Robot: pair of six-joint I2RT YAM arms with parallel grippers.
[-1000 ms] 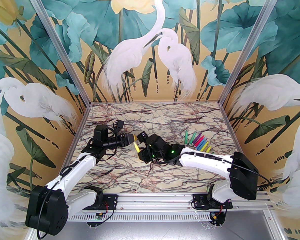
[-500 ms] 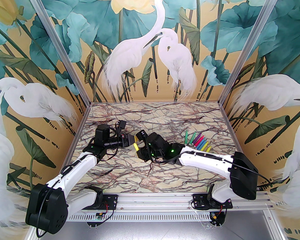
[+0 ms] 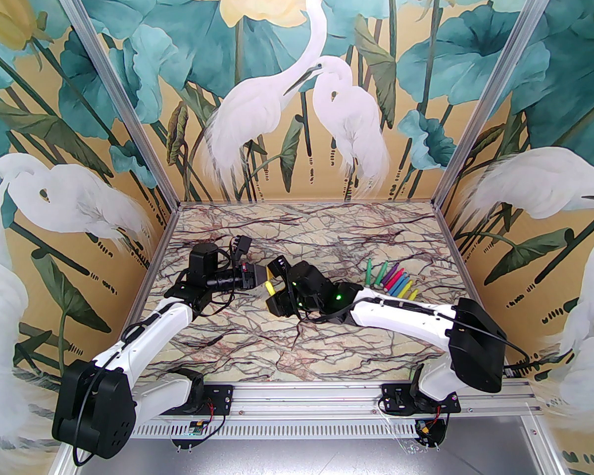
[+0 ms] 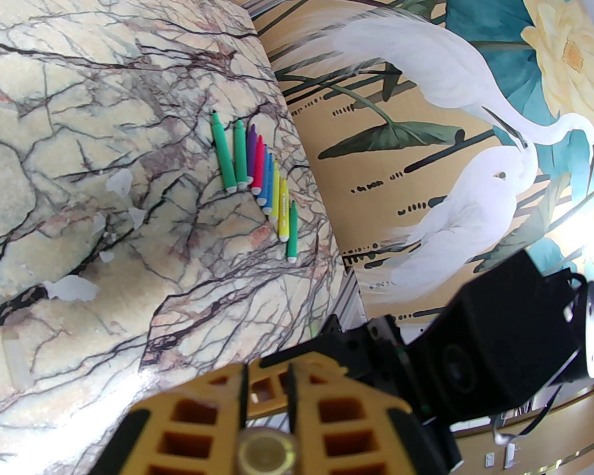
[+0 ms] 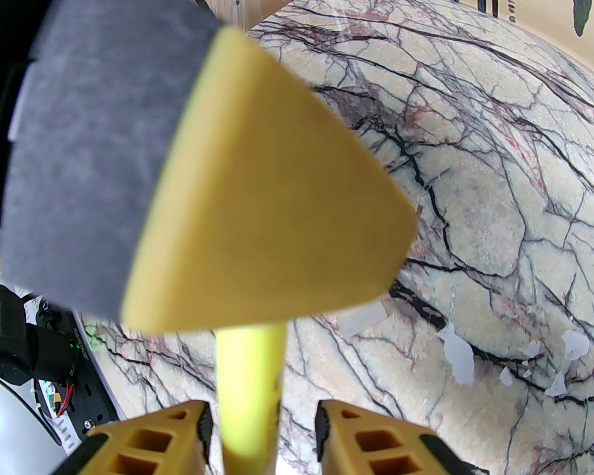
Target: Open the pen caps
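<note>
Left gripper point(image 3: 267, 278): clenched on the upper end of the yellow pen point(image 3: 272, 293). From the right wrist camera I see one of its fingers point(image 5: 257, 206) as a large blurred yellow wedge with a grey pad, covering the top of the yellow pen point(image 5: 250, 389). I cannot tell whether the grip is on the cap or on the barrel. On the left wrist camera, the left gripper point(image 4: 267, 379) has its two yellow fingers drawn close together.

Right gripper point(image 3: 277, 288): released. On its own camera the right gripper point(image 5: 262, 413) has one finger on each side of the barrel, with a gap showing on both sides, so neither pad touches the pen.

Both grippers meet nose to nose just left of the middle of the marble table point(image 3: 302, 344), with the yellow pen between them and clear of the surface.

The other pens point(image 3: 393, 282) lie in a tight row on the right part of the table, well apart from the grippers. The left wrist camera shows this row of pens point(image 4: 257, 181) as green, purple, pink, blue and yellow.

Flat bits are translucent and lie on the marble near the grippers. Pale flat strips point(image 4: 17, 366) show at the left edge of the left wrist view.

Whitish flecks point(image 4: 120, 182) dot the marble nearby. I cannot tell what they are.
</note>
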